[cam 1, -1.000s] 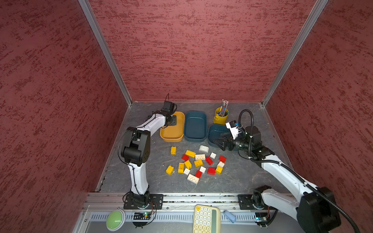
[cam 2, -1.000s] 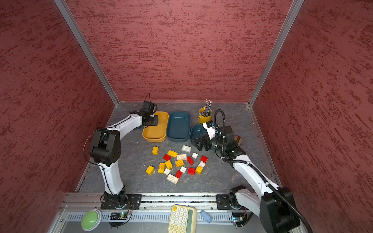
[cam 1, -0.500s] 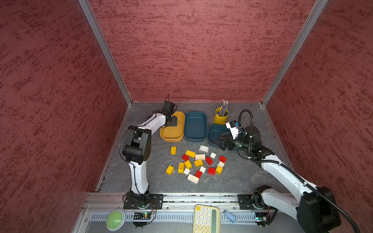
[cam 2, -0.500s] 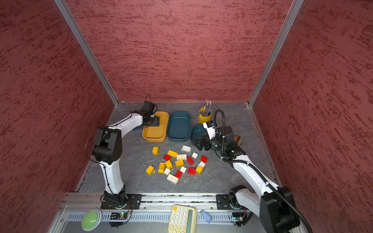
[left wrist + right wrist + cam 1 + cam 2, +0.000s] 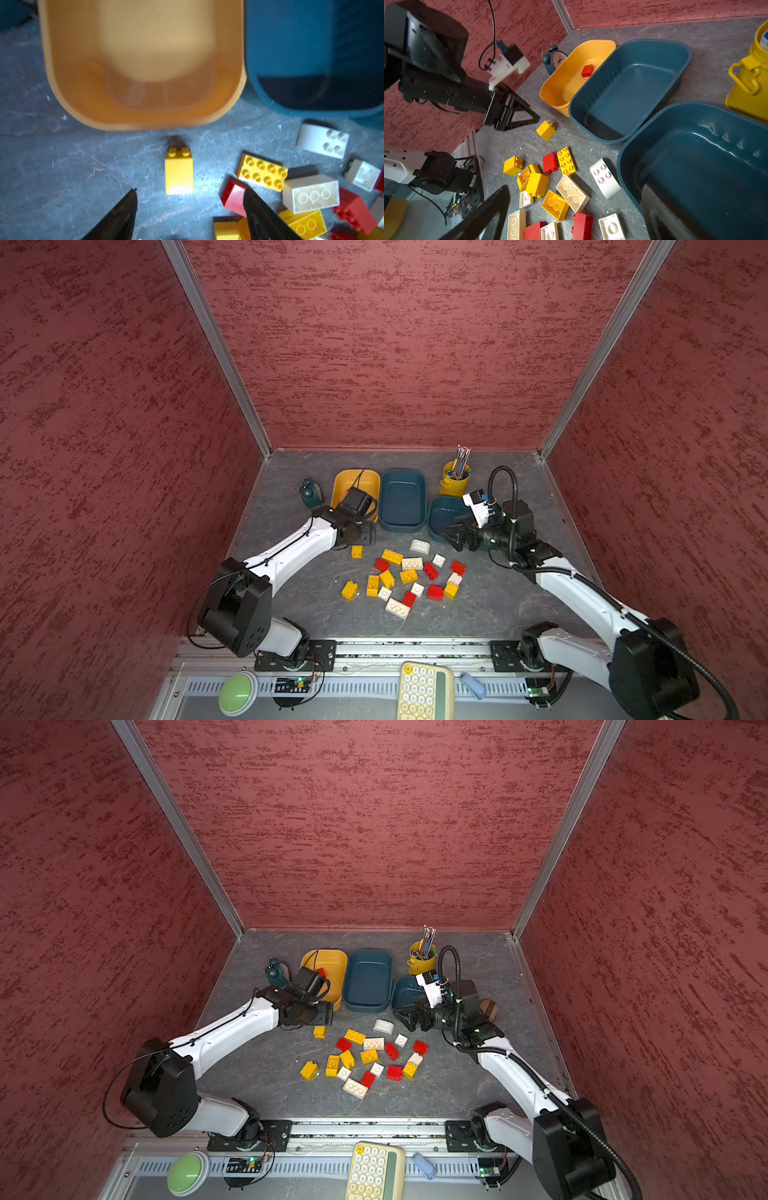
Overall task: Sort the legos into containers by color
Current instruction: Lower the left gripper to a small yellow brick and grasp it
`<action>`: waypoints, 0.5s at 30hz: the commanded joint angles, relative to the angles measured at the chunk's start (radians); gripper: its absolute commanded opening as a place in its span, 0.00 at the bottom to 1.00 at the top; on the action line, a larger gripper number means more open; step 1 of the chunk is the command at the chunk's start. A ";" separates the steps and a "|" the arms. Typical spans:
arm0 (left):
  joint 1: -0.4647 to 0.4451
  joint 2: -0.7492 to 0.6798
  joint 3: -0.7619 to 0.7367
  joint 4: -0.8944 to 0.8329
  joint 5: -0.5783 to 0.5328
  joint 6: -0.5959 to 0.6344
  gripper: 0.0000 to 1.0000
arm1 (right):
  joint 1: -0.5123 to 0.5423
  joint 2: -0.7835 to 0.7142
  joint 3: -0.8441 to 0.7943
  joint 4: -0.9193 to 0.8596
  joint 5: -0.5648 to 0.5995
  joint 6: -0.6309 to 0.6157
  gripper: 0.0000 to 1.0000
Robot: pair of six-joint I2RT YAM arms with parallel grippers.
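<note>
One red lego (image 5: 587,70) in yellow container (image 5: 560,83)

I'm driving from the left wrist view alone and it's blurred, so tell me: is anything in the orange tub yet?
Observer: Yes, one red brick lies inside the orange tub.
Operator: Anything in the teal tub next to it?
Observer: No bricks show in the middle teal tub.
Operator: Where's the right hand?
Observer: The right hand is open, beside the third teal tub, near the white curved brick.
</note>
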 commanded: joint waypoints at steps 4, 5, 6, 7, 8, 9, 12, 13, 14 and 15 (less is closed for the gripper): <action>-0.005 0.014 -0.115 0.095 -0.035 -0.039 0.78 | 0.007 0.001 -0.030 0.053 -0.024 -0.010 0.99; -0.002 0.024 -0.119 0.118 -0.029 -0.036 0.77 | 0.006 -0.001 -0.032 0.052 -0.025 -0.008 0.99; -0.002 0.033 -0.122 0.144 -0.028 -0.033 0.76 | 0.007 -0.005 -0.034 0.051 -0.024 -0.007 0.99; 0.002 0.045 -0.122 0.165 -0.027 -0.028 0.76 | 0.006 -0.011 -0.036 0.047 -0.024 -0.005 0.99; 0.005 0.060 -0.122 0.179 -0.028 -0.023 0.75 | 0.007 -0.018 -0.038 0.043 -0.022 -0.007 0.99; 0.009 0.077 -0.120 0.195 -0.026 -0.016 0.73 | 0.006 -0.023 -0.041 0.039 -0.020 -0.005 0.99; 0.016 0.118 -0.122 0.230 -0.017 0.004 0.70 | 0.007 -0.035 -0.048 0.023 -0.010 -0.011 0.99; 0.017 0.129 -0.123 0.237 -0.021 0.006 0.69 | 0.006 -0.038 -0.049 0.019 -0.008 -0.011 0.99; 0.021 0.139 -0.125 0.244 -0.026 0.008 0.66 | 0.007 -0.041 -0.050 0.018 -0.005 -0.011 0.99; 0.025 0.147 -0.128 0.250 -0.026 0.008 0.61 | 0.006 -0.043 -0.052 0.018 -0.004 -0.010 0.99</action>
